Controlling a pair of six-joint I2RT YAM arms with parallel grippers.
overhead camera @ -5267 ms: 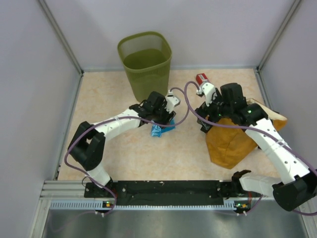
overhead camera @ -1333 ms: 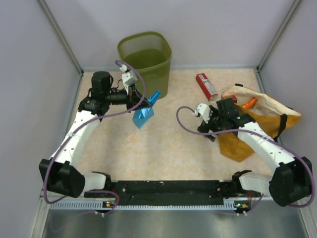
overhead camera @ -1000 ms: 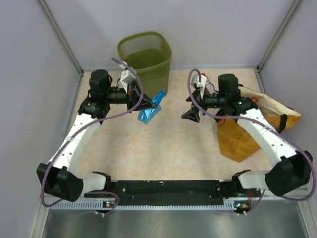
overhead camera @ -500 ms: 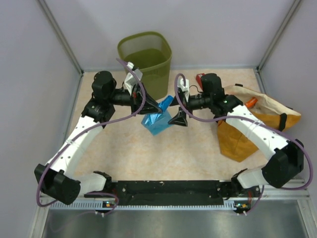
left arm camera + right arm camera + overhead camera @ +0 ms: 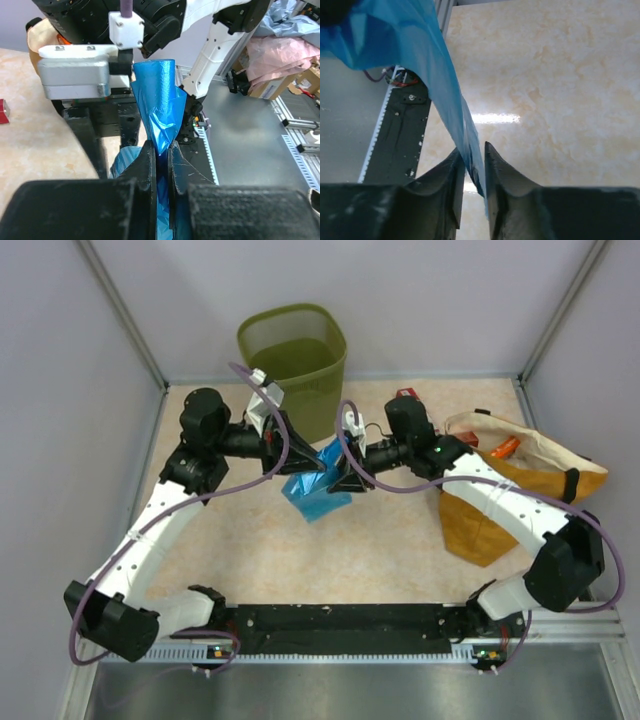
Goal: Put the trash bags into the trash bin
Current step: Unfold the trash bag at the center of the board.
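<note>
Count: one blue trash bag [image 5: 318, 490], one olive mesh trash bin [image 5: 300, 390], one mustard sack [image 5: 470, 525], one red box [image 5: 405, 394]. Bag hung over the table [image 5: 380, 550], just in front of the bin, outside it. Both ends gripped: left gripper [image 5: 161, 150] pinched the twisted film, right gripper [image 5: 472, 157] clamped another fold. Sack's open mouth showed one orange item [image 5: 505, 447].

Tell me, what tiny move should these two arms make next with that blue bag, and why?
Probably draw the two grippers apart a little. The left gripper is clamped on the trash bag and the right gripper pinches another part, so the bunched film hangs between them near the trash bin, unopened.
</note>
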